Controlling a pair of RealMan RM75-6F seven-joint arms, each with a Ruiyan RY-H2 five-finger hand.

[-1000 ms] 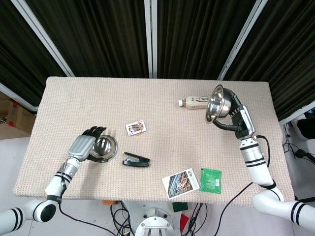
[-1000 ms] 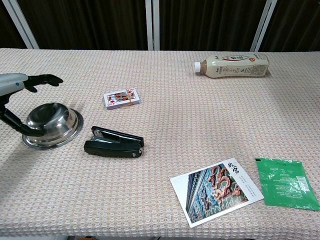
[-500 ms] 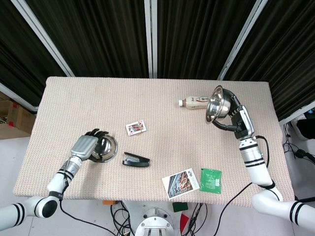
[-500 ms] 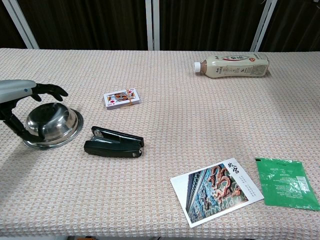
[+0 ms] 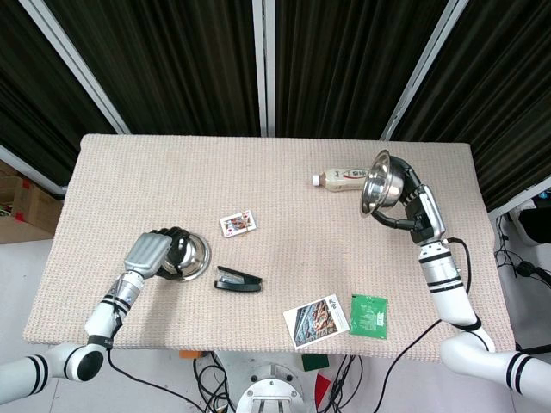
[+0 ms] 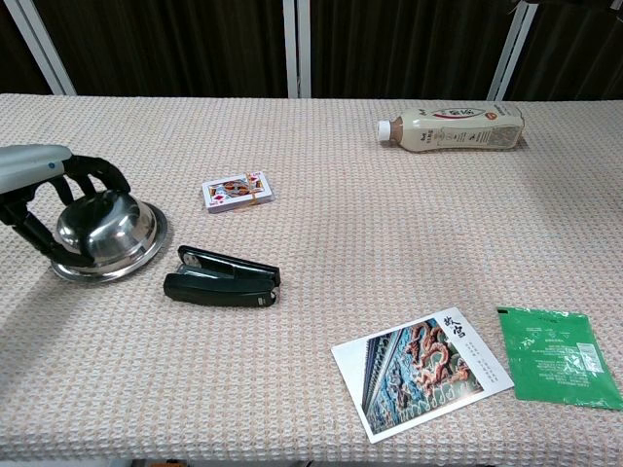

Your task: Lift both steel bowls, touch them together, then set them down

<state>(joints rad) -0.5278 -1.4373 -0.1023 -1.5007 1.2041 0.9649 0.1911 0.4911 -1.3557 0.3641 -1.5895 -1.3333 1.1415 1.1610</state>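
Observation:
One steel bowl [image 5: 196, 255] [image 6: 112, 238] rests on the woven table mat at the front left. My left hand [image 5: 153, 253] [image 6: 44, 170] grips it, with fingers curled over its far rim and the thumb at the near rim. The second steel bowl [image 5: 379, 181] is up in the air at the right, tipped on edge with its opening facing left. My right hand [image 5: 419, 211] holds it from behind by the rim. The chest view does not show the right hand or its bowl.
A black stapler [image 5: 238, 280] [image 6: 222, 277] lies just right of the left bowl. Playing cards [image 5: 238, 224] [image 6: 237, 191] sit behind it. A bottle [image 5: 340, 179] [image 6: 453, 127] lies on its side at the back right. A postcard [image 5: 316, 320] [image 6: 421, 371] and a green packet [image 5: 368, 315] [image 6: 560, 355] lie near the front edge.
My left hand has moved right and down over the left bowl, and its fingers have curled onto the rim. The bowl has shifted slightly right. The right hand and its bowl have stayed still.

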